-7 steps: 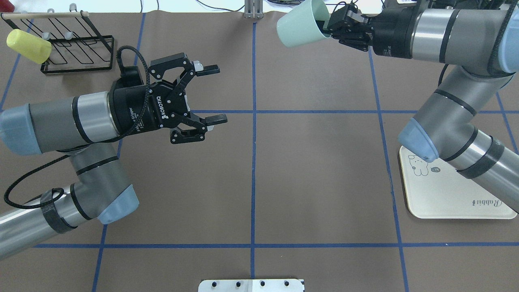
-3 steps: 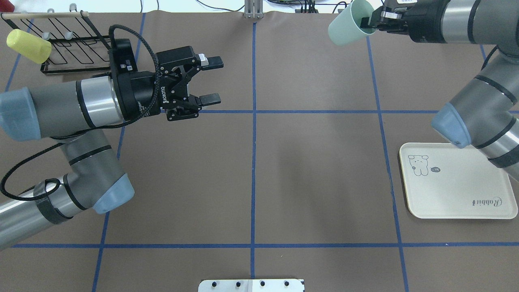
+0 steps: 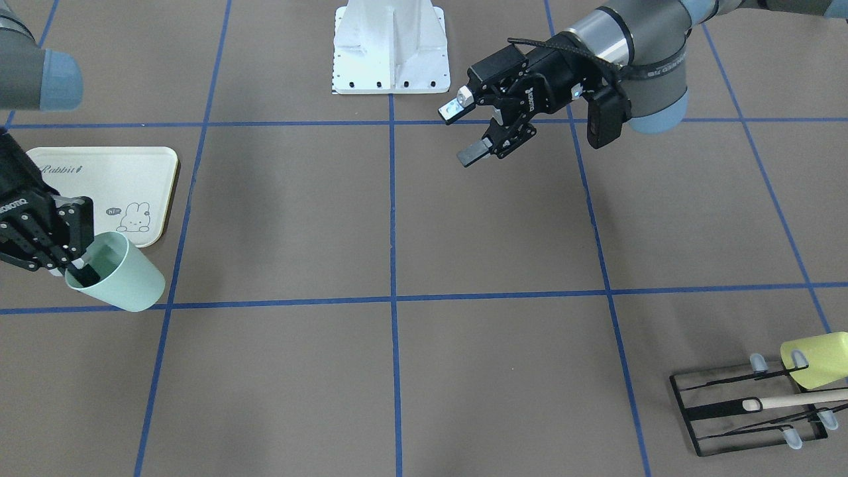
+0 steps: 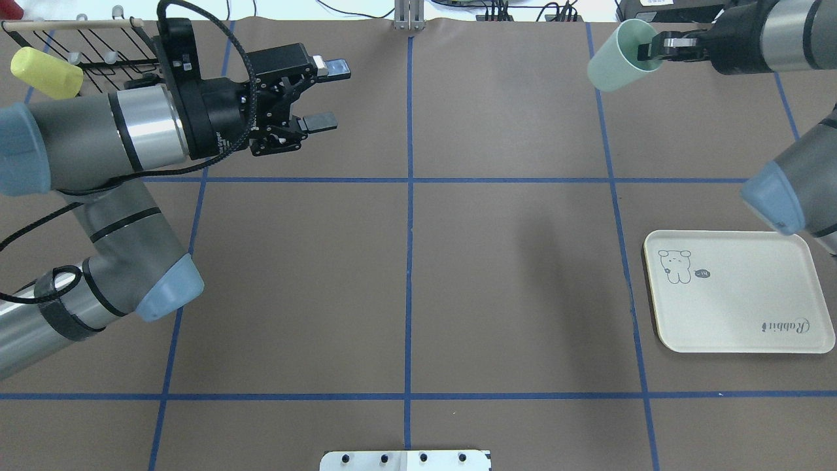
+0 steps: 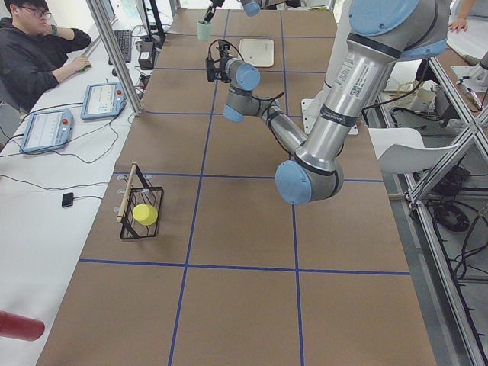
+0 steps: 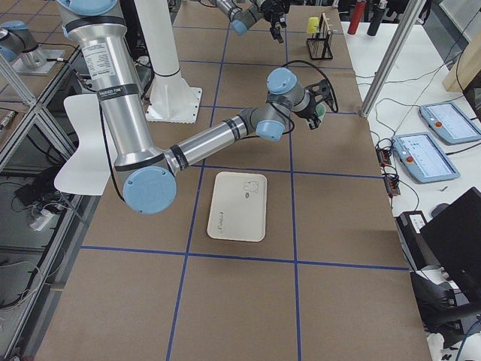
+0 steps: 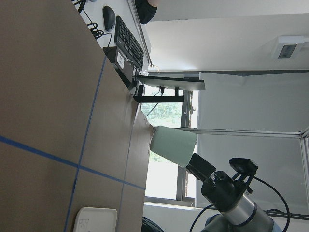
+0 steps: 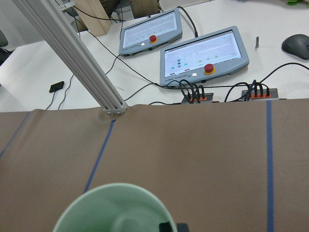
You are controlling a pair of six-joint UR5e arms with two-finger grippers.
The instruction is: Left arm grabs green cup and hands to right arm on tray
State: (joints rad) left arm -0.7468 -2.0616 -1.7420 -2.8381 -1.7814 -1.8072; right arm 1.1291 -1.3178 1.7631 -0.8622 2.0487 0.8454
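Observation:
The pale mint-green cup hangs tilted in the air at the far right of the table, held by its rim. My right gripper is shut on that rim, one finger inside the cup. The cup also shows in the front-facing view, the left wrist view and the right wrist view. The cream tray lies flat on the table, nearer the robot than the cup, and holds nothing. My left gripper is open and empty above the table's far left.
A black wire rack stands at the far left corner with a yellow-green cup on it. Blue tape lines grid the brown table. A white base plate sits at the near edge. An operator sits beyond the far edge.
My right arm has carried the green cup to the right, towards the tray's side. My left gripper has drawn back left and towards the far edge, its fingers still wide open.

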